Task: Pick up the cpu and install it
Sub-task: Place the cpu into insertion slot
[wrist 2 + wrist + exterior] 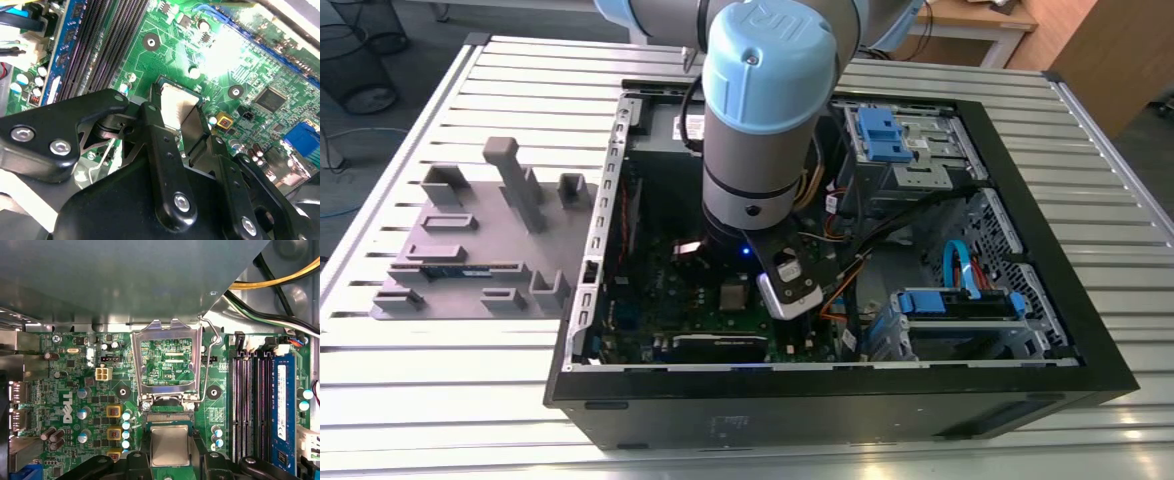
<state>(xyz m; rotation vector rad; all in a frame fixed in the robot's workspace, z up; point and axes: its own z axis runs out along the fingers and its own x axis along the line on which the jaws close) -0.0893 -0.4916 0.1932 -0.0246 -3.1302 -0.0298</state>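
The cpu [170,444], a small square chip with a shiny silver top, lies low over the socket on the green motherboard [75,390]. My gripper [170,452] is shut on it, with a black finger against each of two opposite edges. In the second wrist view the cpu [176,106] sits between the black fingers [152,125], and the gripper [177,117] is close above the board. The socket's metal frame [167,330] stands flipped open just beyond the chip, its wire lever [209,365] raised beside it. In the exterior view my arm [754,120] reaches down into the open computer case [1041,230].
Memory slots [250,405] with a blue-labelled stick [282,410] run beside the socket. Yellow and black cables [280,280] and a sheet-metal wall [125,280] hang over the board. A grey tray [467,250] of fixtures sits outside the case at the exterior view's left, on the slatted table [440,400].
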